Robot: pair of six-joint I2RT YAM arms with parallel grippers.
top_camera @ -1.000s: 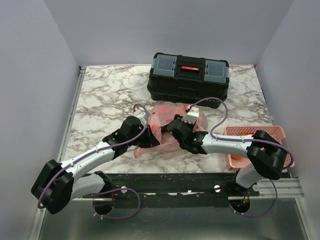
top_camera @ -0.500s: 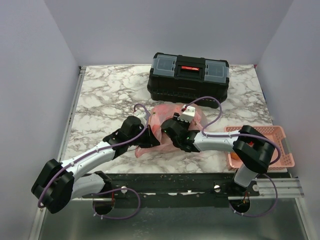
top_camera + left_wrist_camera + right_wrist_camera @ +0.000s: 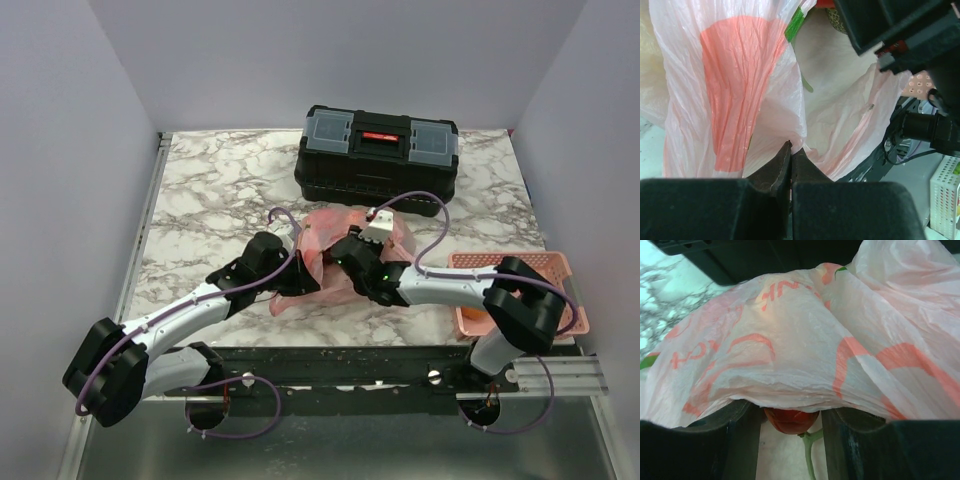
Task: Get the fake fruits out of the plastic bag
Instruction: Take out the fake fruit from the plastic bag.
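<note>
Left wrist view, item 1: my left gripper [image 3: 791,150], jaws clenched on a thin fold at the near edge of the bag [image 3: 735,90]. The plastic rises away from my fingertips, its creases running lengthwise from them; a green scrap [image 3: 795,24] shows near the far opening.

Item 2: left arm [image 3: 190,310], seen from the top camera, stretched low from its base at the near left, slanting up and right to the bag's near-left side.

Item 3: right gripper [image 3: 791,414], jaws standing apart under a drape of bag film. A red fruit [image 3: 790,422] sits between them, its green stem [image 3: 809,450] pointing back toward my wrist. I cannot tell whether the pads press on it.

Item 4: right arm [image 3: 450,288], elbow raised over the pink basket [image 3: 565,268], forearm lying leftward across the table [image 3: 200,190] into the bag's right side.

Item 5: the bag lies heaped between both grippers, long axis running from near left to far right, just in front of the black toolbox [image 3: 377,152].
</note>
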